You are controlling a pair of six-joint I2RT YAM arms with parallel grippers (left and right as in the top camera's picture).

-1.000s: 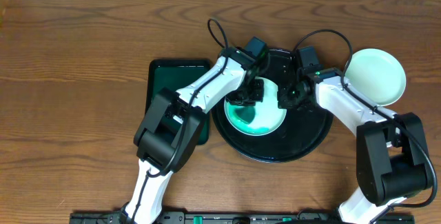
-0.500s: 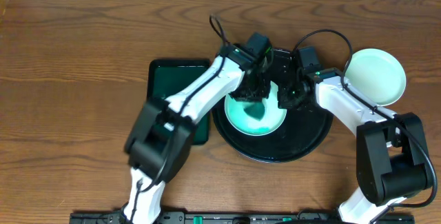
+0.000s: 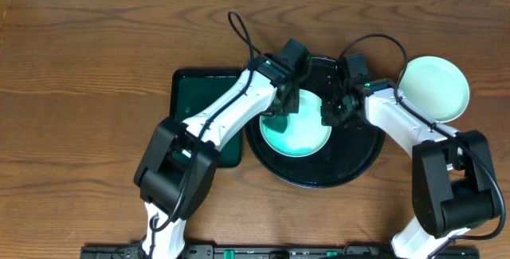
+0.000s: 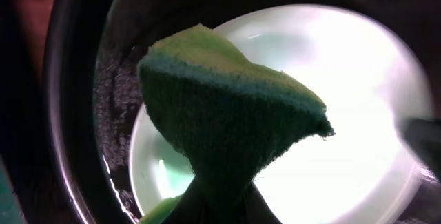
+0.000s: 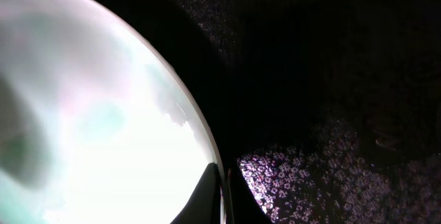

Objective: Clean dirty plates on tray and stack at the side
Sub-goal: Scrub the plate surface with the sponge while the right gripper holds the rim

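Note:
A white plate with a pale cyan tint lies on the round black tray. My left gripper is shut on a green sponge and holds it over the plate's upper left part. My right gripper is shut on the plate's right rim, with the plate to its left and the wet tray to its right. Another white plate sits on the table to the right of the tray.
A dark green rectangular tray lies just left of the black tray, partly under my left arm. The black tray's raised rim runs close to the sponge. The rest is bare wooden table.
My left gripper has moved the sponge from the plate's middle to its upper left edge. The dark teal patch on the plate still shows. The right gripper has not moved.

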